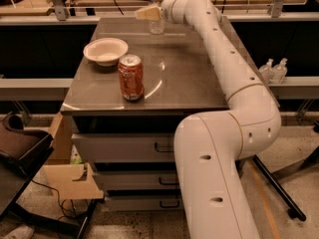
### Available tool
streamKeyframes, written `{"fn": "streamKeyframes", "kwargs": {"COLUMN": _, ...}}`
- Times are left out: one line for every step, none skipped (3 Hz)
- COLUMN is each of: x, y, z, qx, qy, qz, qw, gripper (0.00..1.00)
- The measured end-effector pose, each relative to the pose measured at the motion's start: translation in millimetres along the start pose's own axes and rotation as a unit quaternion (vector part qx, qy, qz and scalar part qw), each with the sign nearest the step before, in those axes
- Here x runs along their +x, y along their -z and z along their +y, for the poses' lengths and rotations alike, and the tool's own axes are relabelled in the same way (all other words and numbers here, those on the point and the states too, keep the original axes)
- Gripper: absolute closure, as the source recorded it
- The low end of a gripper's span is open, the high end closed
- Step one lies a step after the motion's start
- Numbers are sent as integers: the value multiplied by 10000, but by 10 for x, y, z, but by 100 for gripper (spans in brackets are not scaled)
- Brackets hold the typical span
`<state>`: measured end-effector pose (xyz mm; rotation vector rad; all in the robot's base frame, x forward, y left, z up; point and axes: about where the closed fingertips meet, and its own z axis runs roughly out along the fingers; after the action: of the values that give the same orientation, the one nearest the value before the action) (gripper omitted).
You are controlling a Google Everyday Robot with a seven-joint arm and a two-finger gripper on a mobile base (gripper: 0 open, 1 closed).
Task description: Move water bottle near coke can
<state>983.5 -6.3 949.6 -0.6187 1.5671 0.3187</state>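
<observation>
The water bottle (pixel 157 25) is clear plastic and stands upright at the far edge of the grey table (pixel 189 73), near its middle. My gripper (pixel 149 13) is at the end of the long white arm, reaching across the table, and sits right at the bottle at mid height, covering part of it. The coke can (pixel 131 77) is red-orange with a silver top. It stands upright near the table's front edge, left of centre, well apart from the bottle.
A white bowl (pixel 105 51) sits on the table's left side, just behind the can. Two small pale pump bottles (pixel 273 69) stand on a ledge to the right. Drawers are below the tabletop, and a cardboard piece (pixel 70 180) leans at the lower left.
</observation>
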Motion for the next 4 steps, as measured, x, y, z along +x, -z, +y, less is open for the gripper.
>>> {"fn": "streamKeyframes", "kwargs": {"x": 42, "y": -54, "z": 27, "qx": -49, "qy": -77, "qz": -3, "qw": 10000, "gripper": 0}}
{"fn": "streamKeyframes", "kwargs": {"x": 108, "y": -117, "z": 52, "qx": -110, "qy": -302, "qz": -51, "qw": 9995, "gripper": 0}}
{"fn": "streamKeyframes", "kwargs": {"x": 108, "y": -117, "z": 53, "qx": -111, "qy": -302, "qz": -51, "qw": 9995, "gripper": 0}}
{"fn": "streamKeyframes", "kwargs": {"x": 123, "y": -139, "z": 78, "qx": -128, "qy": -306, "qz": -42, "qw": 9994, "gripper": 18}}
